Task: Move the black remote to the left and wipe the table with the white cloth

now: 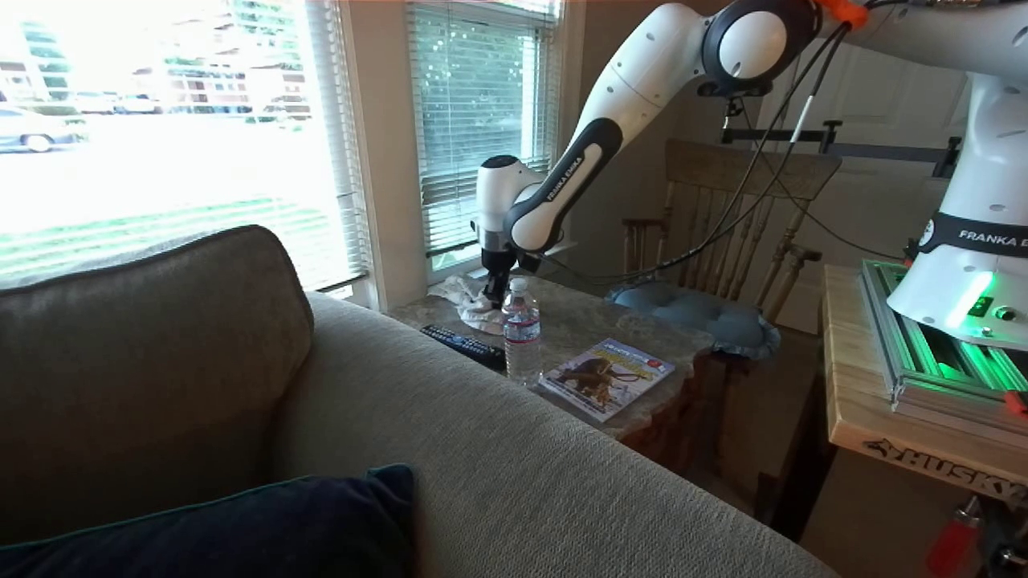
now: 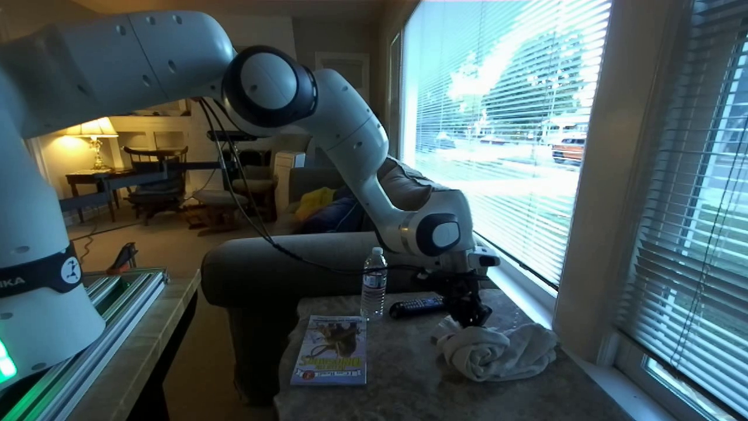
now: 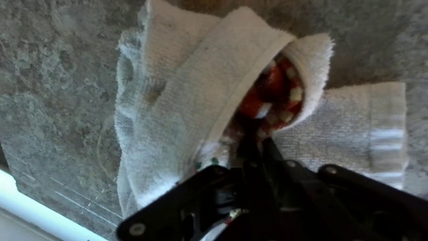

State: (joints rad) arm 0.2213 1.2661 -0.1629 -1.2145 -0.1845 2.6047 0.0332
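Note:
The white cloth [image 3: 197, 90] lies bunched and folded on the table [image 3: 60, 83], a red-patterned part showing inside one fold. My gripper [image 3: 258, 141] points down into it with its fingers drawn together, a sliver of fabric visible between the tips. In both exterior views the gripper [image 2: 474, 318] is low over the tabletop, at the edge of the cloth [image 2: 497, 354]. The black remote [image 1: 462, 345] rests flat along the sofa side of the table, close beside the gripper; in an exterior view the remote [image 2: 418, 307] is partly behind it. The wrist view does not include the remote.
A clear water bottle [image 1: 522, 345] stands upright near one end of the remote. Beside it a magazine [image 2: 330, 351] lies flat. The sofa arm [image 2: 280, 263] borders the table, and a window sill [image 2: 526, 292] runs along another side. A wooden chair [image 1: 715, 233] stands behind.

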